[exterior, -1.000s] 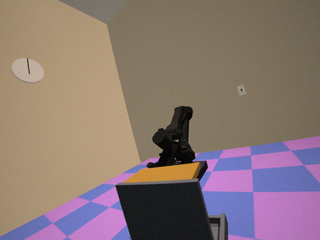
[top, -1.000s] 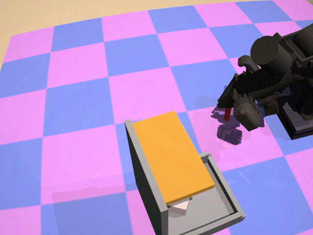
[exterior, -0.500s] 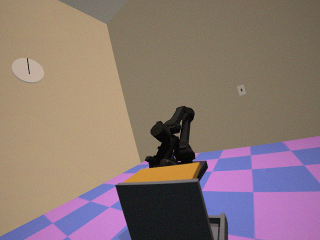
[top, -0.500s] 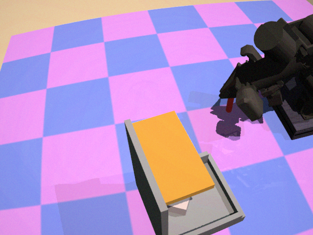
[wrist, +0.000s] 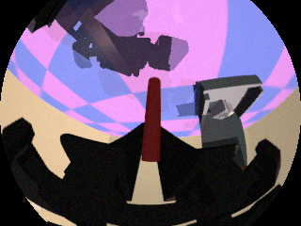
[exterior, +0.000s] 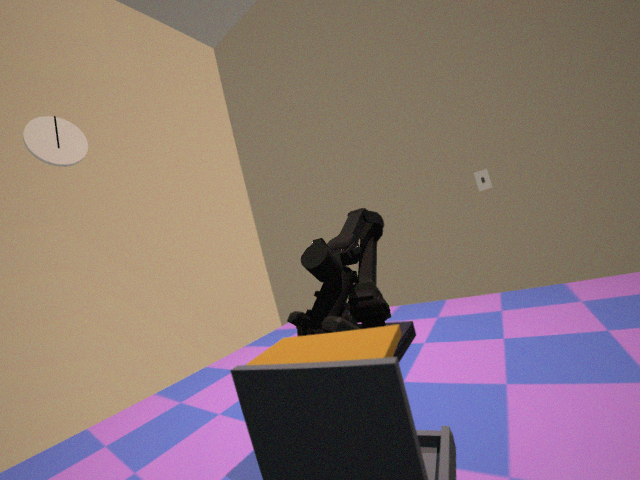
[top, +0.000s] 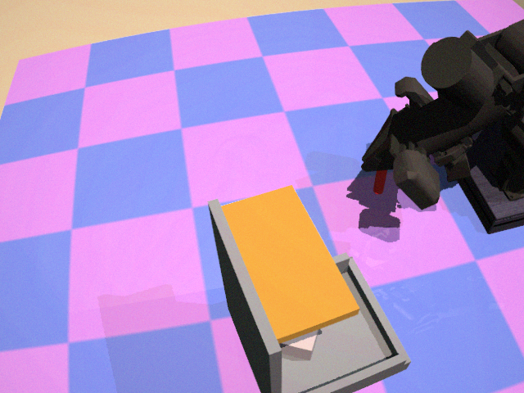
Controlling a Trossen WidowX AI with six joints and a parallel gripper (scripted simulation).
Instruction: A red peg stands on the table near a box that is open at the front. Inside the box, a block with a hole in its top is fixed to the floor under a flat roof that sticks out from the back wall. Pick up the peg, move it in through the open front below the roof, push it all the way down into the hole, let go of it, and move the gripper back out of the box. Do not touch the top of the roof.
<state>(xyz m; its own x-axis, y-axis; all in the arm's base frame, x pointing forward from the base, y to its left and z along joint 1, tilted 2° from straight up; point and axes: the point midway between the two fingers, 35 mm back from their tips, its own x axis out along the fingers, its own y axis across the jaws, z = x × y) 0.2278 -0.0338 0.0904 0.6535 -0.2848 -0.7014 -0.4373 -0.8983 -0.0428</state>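
Note:
The red peg [top: 380,182] [wrist: 151,118] is held between the fingertips of my gripper [top: 381,169] [wrist: 150,126], which is shut on it. Its lower end sticks out below the fingers and looks a little above the table, apart from the shadow. The grey box [top: 250,279] [exterior: 330,423] [wrist: 222,134] stands away from the gripper, to the right in the wrist view. The orange roof [top: 291,262] [exterior: 330,347] juts from its back wall. The pale block [top: 305,345] [wrist: 220,110] shows partly under it; its hole is not visible. The roof partly hides my gripper in the exterior view.
The box has a low rim [top: 381,372] around its floor and a tall back wall. The dark arm base [top: 486,207] stands right of the gripper in the top view. The gripper and peg are outside the box, on the roof's overhanging side.

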